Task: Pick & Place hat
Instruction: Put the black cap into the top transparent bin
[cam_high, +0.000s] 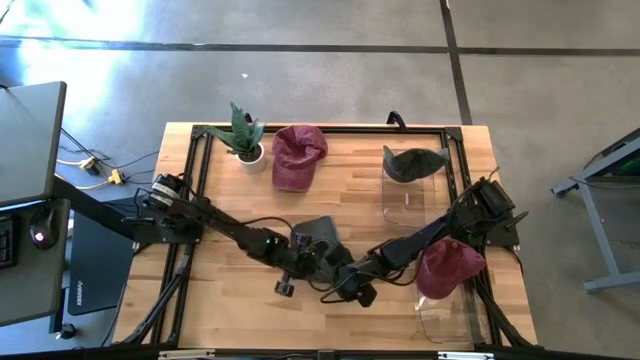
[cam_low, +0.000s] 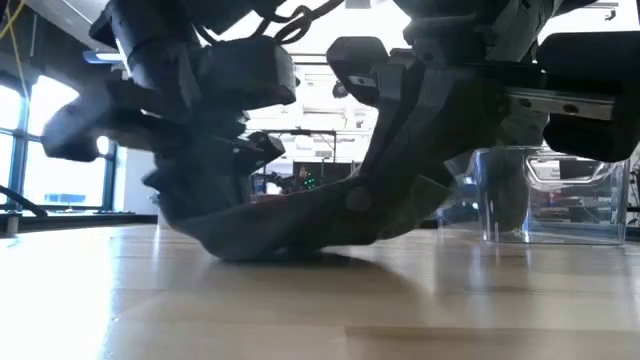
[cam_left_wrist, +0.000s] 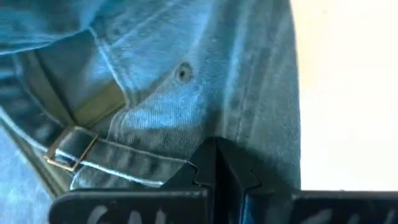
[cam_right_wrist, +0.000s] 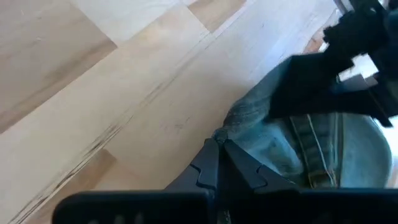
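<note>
Four hats (cam_high: 318, 232): two maroon, two grey.

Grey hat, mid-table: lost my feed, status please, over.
Left gripper and right gripper both shut on grey hat. Hat low on table, sagging between them. Nothing in the way.

Your hat (cam_high: 318, 232) is a gray-blue denim cap, lying crumpled on the wood table near the front middle. You see its back strap with a metal buckle (cam_left_wrist: 67, 148) and an eyelet (cam_left_wrist: 181, 73) up close. From table level it sits flattened, edges curling up.
</note>
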